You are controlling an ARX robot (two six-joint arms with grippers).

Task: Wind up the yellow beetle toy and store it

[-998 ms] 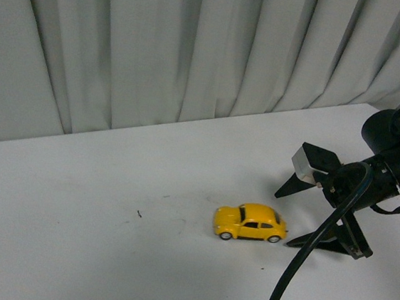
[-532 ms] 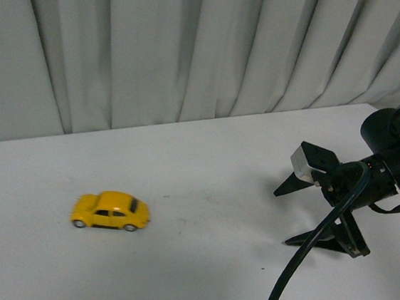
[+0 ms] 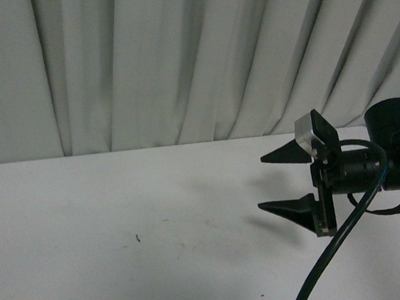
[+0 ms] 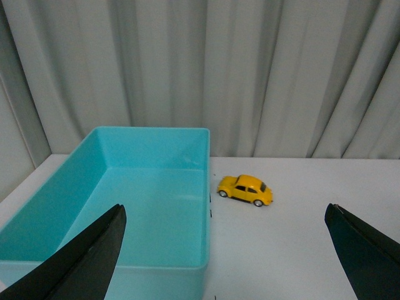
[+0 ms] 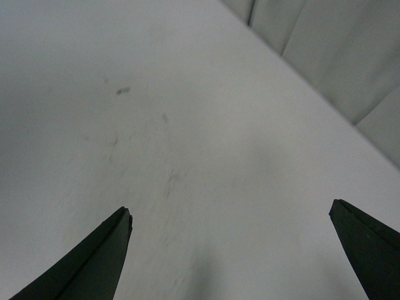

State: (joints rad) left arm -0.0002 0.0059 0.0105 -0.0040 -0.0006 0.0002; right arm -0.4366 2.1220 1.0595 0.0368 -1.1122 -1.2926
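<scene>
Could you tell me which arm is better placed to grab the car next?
Left: the open left gripper faces the car beside the bin; the right gripper is far across the table.

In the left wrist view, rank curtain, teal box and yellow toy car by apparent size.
Largest: curtain.
Then: teal box.
Smallest: yellow beetle toy.
The box is nearer the camera, so it looks inflated.

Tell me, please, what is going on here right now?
Neither hand holds anything. The yellow toy car stands on the white table just beside the turquoise box, not in it. The left hand is open, facing it; the right hand hangs open above the table.
</scene>
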